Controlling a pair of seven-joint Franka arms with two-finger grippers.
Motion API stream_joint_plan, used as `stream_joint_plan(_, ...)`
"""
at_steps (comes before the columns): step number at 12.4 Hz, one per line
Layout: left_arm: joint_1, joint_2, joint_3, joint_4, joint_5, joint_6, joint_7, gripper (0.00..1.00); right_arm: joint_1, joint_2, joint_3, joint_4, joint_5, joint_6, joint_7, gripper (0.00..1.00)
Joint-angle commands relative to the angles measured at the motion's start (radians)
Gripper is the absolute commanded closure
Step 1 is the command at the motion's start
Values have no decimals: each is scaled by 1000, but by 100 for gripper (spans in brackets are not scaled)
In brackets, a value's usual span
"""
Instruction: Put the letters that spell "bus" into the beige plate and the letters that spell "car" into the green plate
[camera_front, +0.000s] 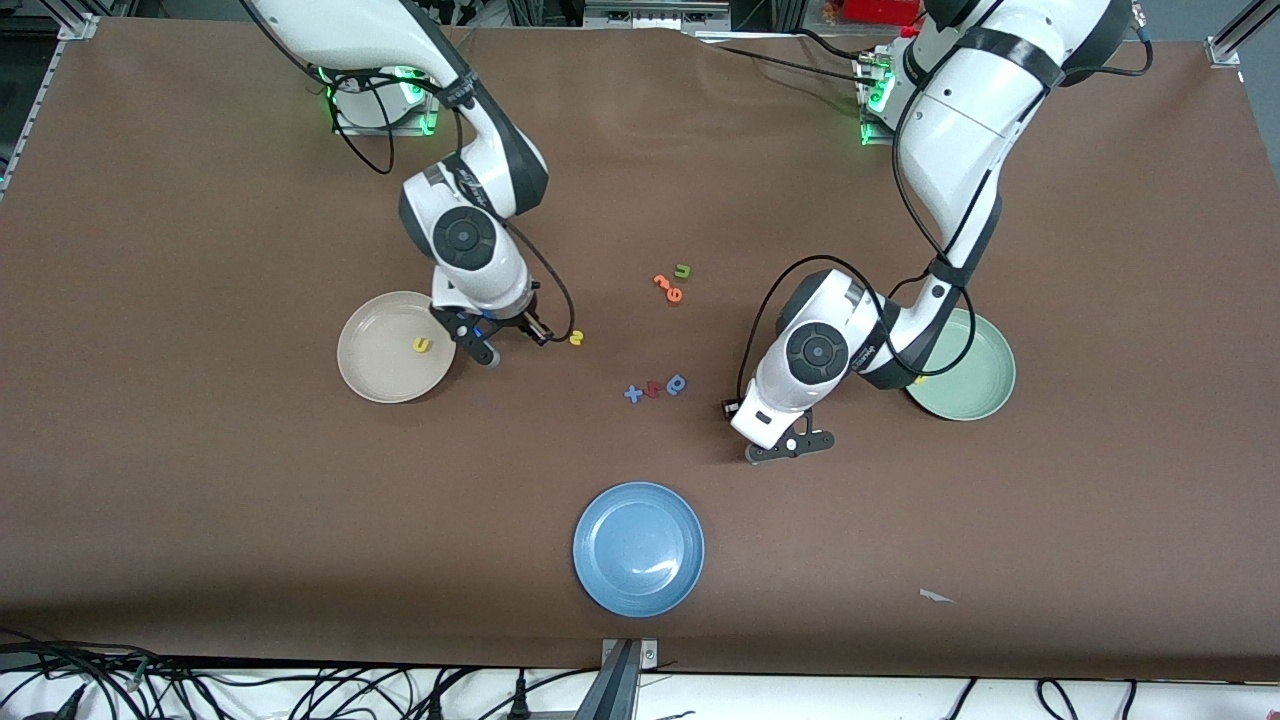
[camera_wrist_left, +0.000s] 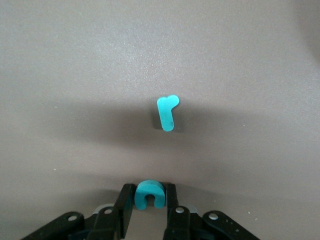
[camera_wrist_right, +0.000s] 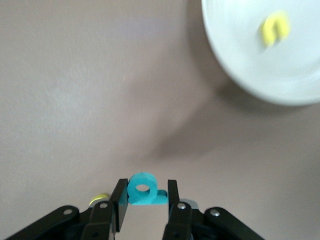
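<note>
Two robot arms work over a brown table (camera_front: 200, 480) scattered with small foam letters. The right gripper (camera_wrist_right: 144, 200), hanging just beside the rim of the beige plate (camera_front: 380, 375) toward the middle of the table, has its fingers (camera_wrist_right: 119, 197) pinched on a teal "b" (camera_wrist_right: 144, 189). A yellow "u" (camera_front: 423, 345) already lies inside the beige plate, near the rim closest to that gripper. A yellow "s" (camera_front: 576, 339) lies on the bare table close by, toward the left arm's end.

The left gripper (camera_wrist_left: 149, 202) is low over the table between the blue plate (camera_front: 638, 548) and the green plate (camera_front: 975, 385), its fingers (camera_wrist_left: 125, 200) closed on a teal "c" (camera_wrist_left: 149, 192). In its wrist view a thin teal "r" (camera_wrist_left: 167, 112) lies flat on the table, apart from the gripper. The green plate sits at the left arm's end of the table, partly covered by the arm; a speck of yellow (camera_front: 919, 380) shows at the arm's edge over the plate, too small to identify.

In the middle of the table, an orange pair of letters (camera_front: 668, 288) and a green "u" (camera_front: 683, 271) cluster together. Nearer the camera lies a short row: a blue cross-shaped piece (camera_front: 633, 394), a red piece (camera_front: 654, 389) and a blue round letter (camera_front: 676, 384). The blue plate sits nearest the camera, holding nothing.
</note>
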Motion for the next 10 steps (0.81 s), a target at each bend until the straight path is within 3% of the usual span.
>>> stream_joint_plan(1, -5, 13, 1, 24, 20, -16, -18, 81, -4, -57, -93, -13, 1, -101, -257, 64)
stream_joint_plan(5, 7, 4, 1, 26, 18, -18, -15, 92, -6, -78, -249, -50, 16, -175, -584, 64)
stream_joint_plan(7, 50, -30, -20, 27, 18, -118, -2, 92, -15, -63, -273, -100, 16, -160, -654, 64)
stream_joint_plan(10, 205, -114, -138, 27, -18, -329, 121, 92, -70, -52, -273, -164, 49, -119, -704, 61)
